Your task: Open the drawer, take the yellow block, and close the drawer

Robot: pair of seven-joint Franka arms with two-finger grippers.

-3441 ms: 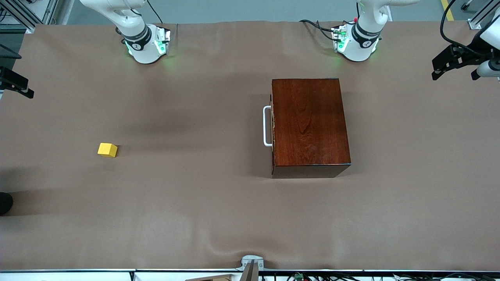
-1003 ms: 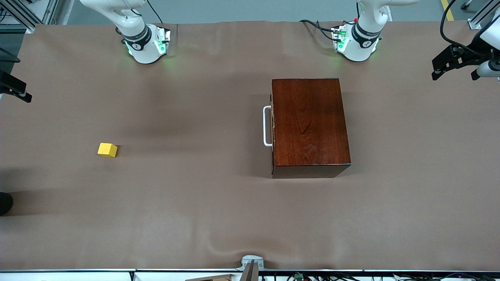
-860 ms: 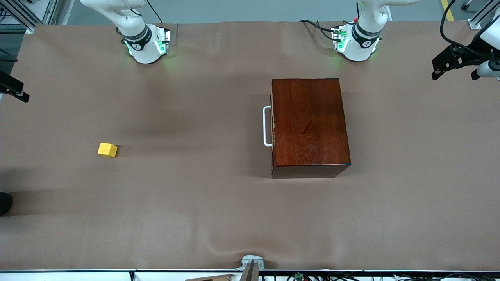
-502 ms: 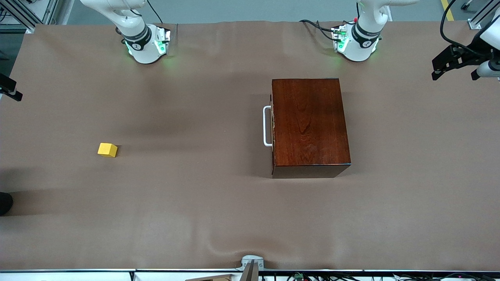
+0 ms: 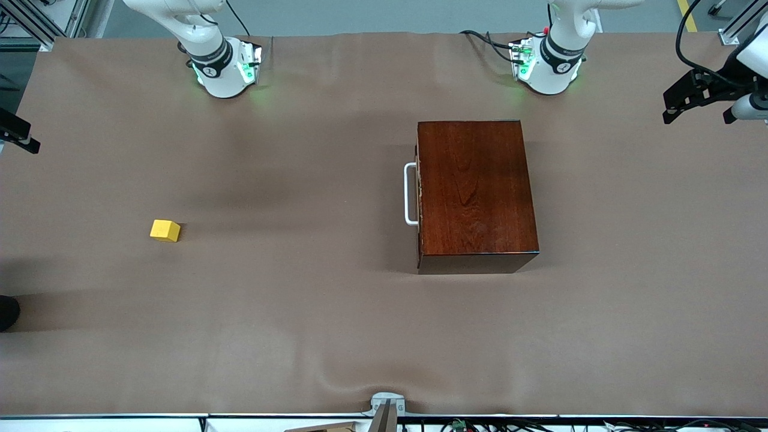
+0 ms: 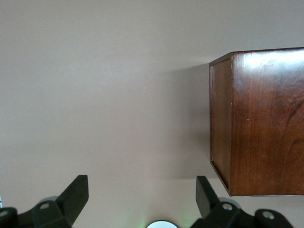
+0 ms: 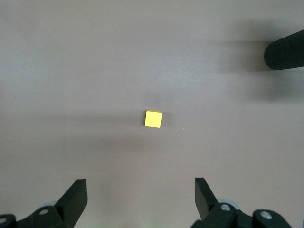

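Note:
The dark reddish-brown wooden box (image 5: 474, 192) stands on the table near the left arm's base. Its drawer is pushed fully in, and the white loop handle (image 5: 410, 193) faces the right arm's end of the table. The yellow block (image 5: 165, 230) lies on the bare table toward the right arm's end, outside the box. It also shows in the right wrist view (image 7: 153, 118). My right gripper (image 7: 141, 183) is open and empty, high over that end (image 5: 18, 137). My left gripper (image 6: 140, 183) is open and empty, up by the left arm's end (image 5: 696, 99). The box shows in its view (image 6: 261, 118).
The table is covered in brown cloth (image 5: 300, 300) with a small ripple near the front edge. A black rounded object (image 5: 6, 312) pokes in at the right arm's end and shows in the right wrist view (image 7: 285, 50).
The right gripper has shifted slightly at the edge of the front view. The box, the block and the left gripper have not moved.

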